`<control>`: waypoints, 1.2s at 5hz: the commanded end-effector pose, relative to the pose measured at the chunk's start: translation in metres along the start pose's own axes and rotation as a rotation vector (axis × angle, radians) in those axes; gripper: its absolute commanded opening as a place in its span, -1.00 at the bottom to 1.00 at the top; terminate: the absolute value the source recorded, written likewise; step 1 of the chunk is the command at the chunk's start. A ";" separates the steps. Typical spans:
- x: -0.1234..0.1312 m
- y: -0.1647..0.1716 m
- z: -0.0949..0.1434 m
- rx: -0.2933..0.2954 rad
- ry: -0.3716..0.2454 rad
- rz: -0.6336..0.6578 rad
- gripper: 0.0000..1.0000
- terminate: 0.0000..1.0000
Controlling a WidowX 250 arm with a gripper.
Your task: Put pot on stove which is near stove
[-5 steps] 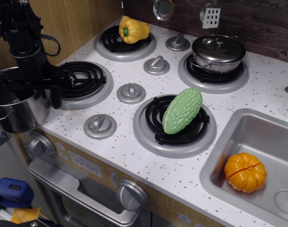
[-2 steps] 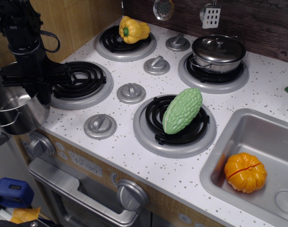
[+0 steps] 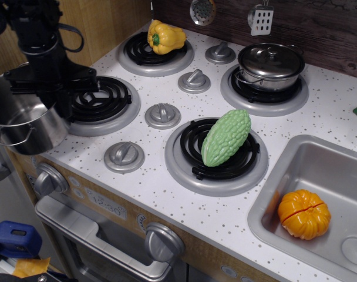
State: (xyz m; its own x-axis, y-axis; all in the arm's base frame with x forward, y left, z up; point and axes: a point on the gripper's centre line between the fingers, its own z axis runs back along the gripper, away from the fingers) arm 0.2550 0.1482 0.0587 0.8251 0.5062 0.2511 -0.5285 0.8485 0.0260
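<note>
The pot point(image 3: 23, 120), shiny steel and lidless with a wire loop handle, hangs off the counter's left front corner, slightly tilted. My black gripper point(image 3: 56, 101) is shut on its right rim and holds it just left of the stove. The stove point(image 3: 102, 101) is the round burner with black coil rings in a grey rim at the front left of the counter. My arm covers part of the burner's left side. Nothing sits on the burner.
A yellow pepper point(image 3: 164, 36) lies on the back-left burner. A lidded steel pot point(image 3: 270, 64) stands on the back-right burner. A green gourd point(image 3: 226, 137) lies on the front-right burner. An orange pumpkin point(image 3: 303, 214) sits in the sink point(image 3: 296, 170). Grey knobs point(image 3: 162, 114) stand between the burners.
My gripper has lifted the pot and carried it up and to the right, closer to the coil burner. Nothing else has moved.
</note>
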 end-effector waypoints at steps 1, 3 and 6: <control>0.030 -0.021 0.025 -0.009 -0.122 -0.057 -1.00 -1.00; 0.046 -0.040 0.030 0.008 -0.205 -0.103 -1.00 -1.00; 0.067 -0.065 0.008 -0.081 -0.279 -0.105 -1.00 -1.00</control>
State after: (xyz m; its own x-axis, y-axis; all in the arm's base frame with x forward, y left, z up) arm 0.3364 0.1263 0.0655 0.8009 0.3739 0.4677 -0.4220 0.9066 -0.0022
